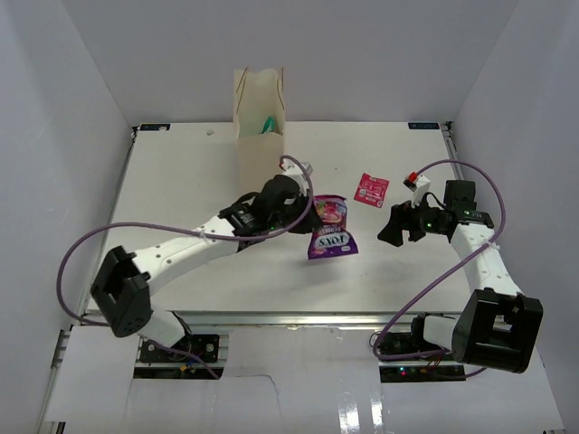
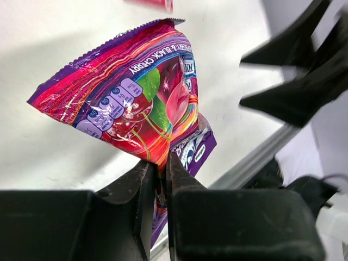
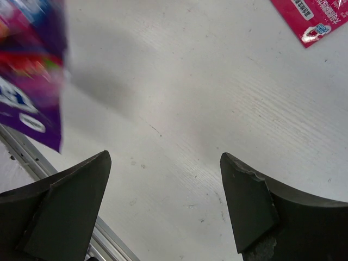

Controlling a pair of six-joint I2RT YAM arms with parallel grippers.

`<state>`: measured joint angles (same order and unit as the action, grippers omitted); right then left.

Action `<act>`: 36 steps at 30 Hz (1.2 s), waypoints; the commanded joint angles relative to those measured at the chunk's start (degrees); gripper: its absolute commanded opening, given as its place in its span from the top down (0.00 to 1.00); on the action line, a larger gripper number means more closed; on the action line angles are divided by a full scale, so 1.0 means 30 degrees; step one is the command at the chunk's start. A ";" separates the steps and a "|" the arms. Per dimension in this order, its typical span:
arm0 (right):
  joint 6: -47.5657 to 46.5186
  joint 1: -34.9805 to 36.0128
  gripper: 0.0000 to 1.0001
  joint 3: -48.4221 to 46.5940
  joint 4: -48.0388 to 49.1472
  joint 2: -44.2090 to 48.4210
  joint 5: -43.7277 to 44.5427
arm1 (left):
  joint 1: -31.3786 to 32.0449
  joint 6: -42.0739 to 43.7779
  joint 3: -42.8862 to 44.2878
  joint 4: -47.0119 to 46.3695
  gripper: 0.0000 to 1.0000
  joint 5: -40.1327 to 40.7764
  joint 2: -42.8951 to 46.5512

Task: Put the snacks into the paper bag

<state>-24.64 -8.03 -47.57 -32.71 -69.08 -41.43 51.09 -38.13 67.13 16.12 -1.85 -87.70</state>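
My left gripper [image 1: 311, 220] is shut on the left side of the purple-pink packet [image 1: 330, 228] and holds it off the table, near the middle. In the left wrist view the gripper [image 2: 161, 163] pinches the middle of that packet [image 2: 136, 92]. The cream paper bag [image 1: 258, 104] stands upright at the back, with a teal packet [image 1: 269, 125] showing inside. A small pink-red packet [image 1: 371, 189] lies flat right of centre. My right gripper [image 1: 395, 226] is open and empty, just below it. The orange and silver-grey packets are out of view.
The right wrist view shows my open right gripper [image 3: 165, 157] over bare table, the purple-pink packet [image 3: 30, 81] blurred at left and the pink-red packet [image 3: 315, 19] at top right. The table's metal front rail [image 3: 114, 242] runs close below. White walls enclose the table.
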 commanded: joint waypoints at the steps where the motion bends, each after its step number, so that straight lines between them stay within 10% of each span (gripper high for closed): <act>1: -0.0018 -0.0164 0.13 -0.0871 0.0502 -0.0089 -0.0692 | -0.1207 0.1252 0.0530 -0.0042 1.00 0.2577 0.3097; 24: -0.0018 -0.0282 0.13 -0.0784 0.0824 -0.0411 -0.0721 | -0.7303 0.7903 1.6054 0.2362 1.00 0.7236 -0.0910; 36: 0.0070 -0.0282 0.13 -0.0813 0.1059 -0.0821 -0.0692 | -0.7333 0.9603 1.5210 0.0019 1.00 0.8378 0.0258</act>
<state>-24.47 -8.62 -48.23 -31.14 -71.42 -42.22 29.15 -11.42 112.81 22.13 21.19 -92.14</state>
